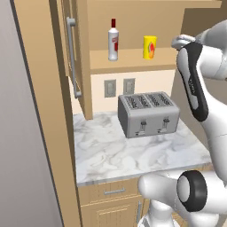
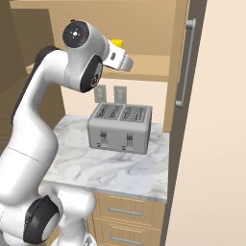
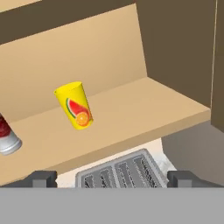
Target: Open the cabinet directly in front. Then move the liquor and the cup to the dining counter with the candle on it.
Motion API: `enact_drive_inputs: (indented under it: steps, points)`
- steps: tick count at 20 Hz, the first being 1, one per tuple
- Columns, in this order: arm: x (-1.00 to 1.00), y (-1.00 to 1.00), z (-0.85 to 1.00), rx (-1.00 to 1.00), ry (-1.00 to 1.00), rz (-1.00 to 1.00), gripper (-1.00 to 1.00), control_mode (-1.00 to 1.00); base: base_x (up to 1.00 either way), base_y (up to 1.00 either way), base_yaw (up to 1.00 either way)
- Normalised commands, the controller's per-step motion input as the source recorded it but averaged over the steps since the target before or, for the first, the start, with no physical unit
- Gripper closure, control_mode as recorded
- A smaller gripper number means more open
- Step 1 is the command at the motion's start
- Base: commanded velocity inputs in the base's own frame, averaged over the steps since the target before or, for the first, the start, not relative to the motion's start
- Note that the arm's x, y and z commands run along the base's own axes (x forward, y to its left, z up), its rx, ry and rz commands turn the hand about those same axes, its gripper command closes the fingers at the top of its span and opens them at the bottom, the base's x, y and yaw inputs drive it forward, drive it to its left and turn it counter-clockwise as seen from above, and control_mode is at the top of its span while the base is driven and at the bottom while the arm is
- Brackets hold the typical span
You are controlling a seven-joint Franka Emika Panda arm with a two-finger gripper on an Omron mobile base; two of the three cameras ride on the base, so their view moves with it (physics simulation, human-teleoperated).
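Two things are seen on the shelf of the open cabinet (image 1: 133, 60) in the left base view: the liquor (image 1: 113, 41) stands upright to the left, and the cup (image 1: 150, 47) stands well apart to its right. One cabinet door (image 1: 75, 57) is swung out at the left, with its long silver handle toward the camera. Below the shelf, a toaster (image 1: 148, 114) sits on the short marble counter (image 1: 133, 153).

From the right base view, the arm is raised before the shelf, and a yellow edge of the cup (image 2: 116, 43) is seen just behind the wrist. The other door (image 2: 185, 62) is open at the right.

In the hand view, the gripper (image 3: 112, 178) is released, the fingertips (image 3: 41, 178) wide apart and nothing held between them. The cup (image 3: 75, 105) is ahead on the shelf, and the liquor base (image 3: 6, 138) is at the left edge
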Motion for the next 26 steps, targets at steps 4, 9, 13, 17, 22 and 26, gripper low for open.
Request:
enact_drive_inputs:
  steps: [4,9,13,17,22,26]
  points:
    - [0.21,-0.05,0.26,0.02,0.0,0.0,-1.0,-1.0,0.0,0.0,0.0]
    - [0.29,0.0,0.18,0.01,0.0,0.0,-1.0,-1.0,0.0,0.0,0.0]
    - [0.32,0.0,0.02,0.0,0.0,0.0,-1.0,-1.0,0.0,0.0,0.0]
    - [0.31,0.0,0.0,0.0,0.0,0.0,-1.0,-1.0,0.0,0.0,0.0]
    - [0.46,0.11,0.0,0.0,0.0,0.0,-1.0,-1.0,0.0,0.0,0.0]
    - [0.4,0.11,0.0,0.0,0.0,0.0,-1.0,-1.0,0.0,0.0,0.0]
